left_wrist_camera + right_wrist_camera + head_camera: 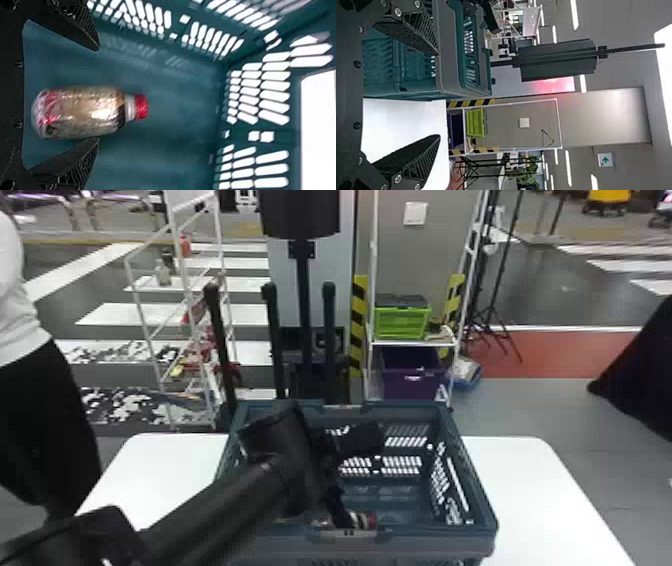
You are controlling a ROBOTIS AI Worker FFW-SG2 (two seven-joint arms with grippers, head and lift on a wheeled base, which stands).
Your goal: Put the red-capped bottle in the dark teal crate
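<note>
- Behind the dark teal crate (480, 490), white racks (372, 260) are standing on the floor, one of them carrying a green box (400, 324) above a purple bin (410, 375).
- Beneath the crate, a white table (540, 490) is spreading out to its left and right.
- Inside the crate, by its near wall, the red-capped bottle (79, 113) is lying on its side, its cap pointing toward the crate's right wall. Its clear body is showing gold and amber with red patches, and its neck is gleaming white below the bright red cap.
- Around the bottle, the crate's slotted walls are rising to a solid rim, and the smooth teal floor is stretching on past the cap, leaving room between cap and wall.
- Over the crate's left side, the left arm (225, 510) is extending, with the left gripper (362, 480) sitting down inside the crate.
- Its fingers (67, 162) are standing wide apart around the bottle. One is lying right along the bottle's edge, but whether it is touching cannot be told; a broad gap is separating the other from the bottle. They are not clamping it.
- Outside the crate, the right gripper (440, 95) is facing the crate's outer wall and the table, its fingers spreading wide and holding nothing.
</note>
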